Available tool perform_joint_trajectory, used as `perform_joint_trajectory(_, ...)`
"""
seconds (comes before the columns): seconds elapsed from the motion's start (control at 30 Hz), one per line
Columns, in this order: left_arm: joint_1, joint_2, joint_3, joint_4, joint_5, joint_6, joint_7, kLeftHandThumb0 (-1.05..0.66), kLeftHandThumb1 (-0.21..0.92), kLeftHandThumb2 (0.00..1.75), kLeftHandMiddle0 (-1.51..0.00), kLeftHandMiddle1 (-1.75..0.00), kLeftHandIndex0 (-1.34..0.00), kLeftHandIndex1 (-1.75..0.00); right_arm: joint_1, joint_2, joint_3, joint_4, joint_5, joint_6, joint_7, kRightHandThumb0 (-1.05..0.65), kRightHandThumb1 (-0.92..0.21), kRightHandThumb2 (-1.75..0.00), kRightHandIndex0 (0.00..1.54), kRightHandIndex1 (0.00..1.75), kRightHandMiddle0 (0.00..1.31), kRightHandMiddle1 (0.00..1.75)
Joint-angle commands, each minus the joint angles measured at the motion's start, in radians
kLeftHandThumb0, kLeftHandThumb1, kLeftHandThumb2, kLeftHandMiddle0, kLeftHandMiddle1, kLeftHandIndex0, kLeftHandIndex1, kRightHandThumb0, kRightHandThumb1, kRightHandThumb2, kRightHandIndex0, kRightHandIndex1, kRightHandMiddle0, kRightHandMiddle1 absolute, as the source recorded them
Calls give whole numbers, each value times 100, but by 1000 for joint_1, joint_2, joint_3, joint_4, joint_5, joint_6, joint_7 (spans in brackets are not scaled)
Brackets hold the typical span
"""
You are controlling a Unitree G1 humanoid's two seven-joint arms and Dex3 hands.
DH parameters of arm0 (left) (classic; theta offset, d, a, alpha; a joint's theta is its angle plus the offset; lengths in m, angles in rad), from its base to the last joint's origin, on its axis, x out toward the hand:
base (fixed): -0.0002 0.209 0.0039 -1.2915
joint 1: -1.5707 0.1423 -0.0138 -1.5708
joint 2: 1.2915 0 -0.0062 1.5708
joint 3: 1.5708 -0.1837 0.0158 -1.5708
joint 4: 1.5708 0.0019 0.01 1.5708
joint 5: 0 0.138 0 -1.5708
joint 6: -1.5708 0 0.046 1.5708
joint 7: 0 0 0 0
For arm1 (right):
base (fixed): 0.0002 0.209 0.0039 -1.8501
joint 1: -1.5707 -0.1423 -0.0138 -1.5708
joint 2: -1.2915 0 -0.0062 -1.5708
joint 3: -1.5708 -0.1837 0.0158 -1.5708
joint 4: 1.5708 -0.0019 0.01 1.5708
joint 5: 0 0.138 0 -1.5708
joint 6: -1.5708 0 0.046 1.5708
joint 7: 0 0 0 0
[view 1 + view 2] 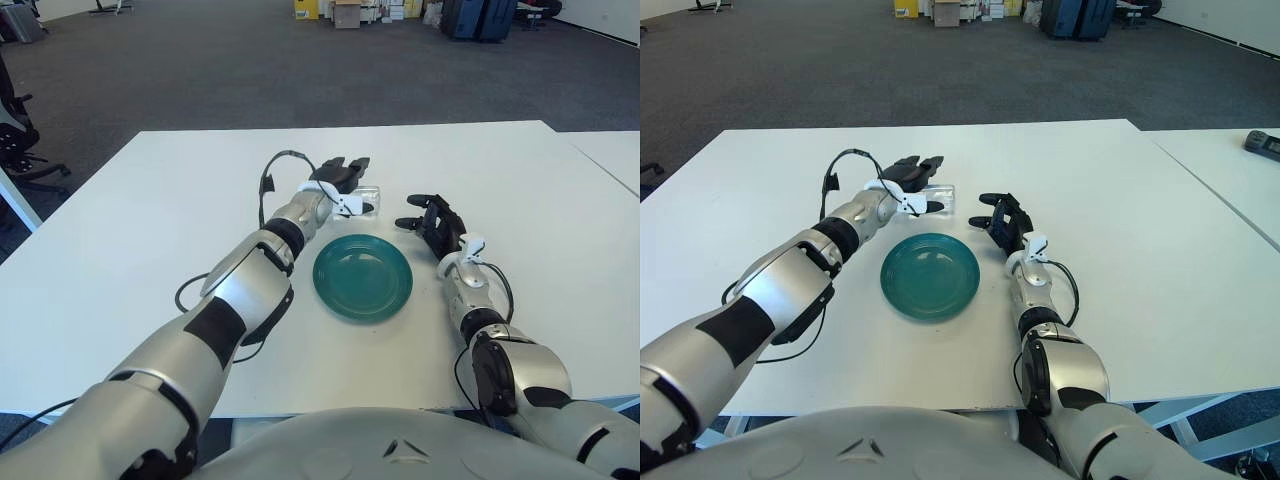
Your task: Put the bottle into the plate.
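Note:
A clear plastic bottle (367,195) lies on its side on the white table (120,230), just behind the teal plate (362,276). My left hand (343,178) reaches over the bottle from the left. Its fingers stretch out flat across the top and the thumb shows at the near side, so most of the bottle is hidden. The fingers are spread, not closed around it. My right hand (428,218) shows to the right of the plate, fingers relaxed and holding nothing. The plate has nothing in it.
A black cable (268,175) loops up from my left wrist. A second white table (1230,170) adjoins on the right with a dark device (1264,143) on it. An office chair (15,130) stands off the table's left side.

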Motion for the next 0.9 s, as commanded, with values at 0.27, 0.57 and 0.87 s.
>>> perform_joint_trajectory(0.27,23,0,85,12,-78,64,-83,-105,92,42,-32,-3,0,-38,35,15,13,3,-14,38,-15,-75,-92,-93,68,81,38,110)
perform_joint_trajectory(0.57,41,23,138,5,-124,37,-104,-105,92,56,-31,-1,0,-51,44,17,25,-13,-23,19,-31,-77,-92,-92,71,84,44,114)
perform_joint_trajectory(0.87,53,28,116,12,-91,40,-95,-105,92,55,-35,-2,0,-53,53,31,14,-29,16,-9,31,-77,-92,-93,78,101,50,132)
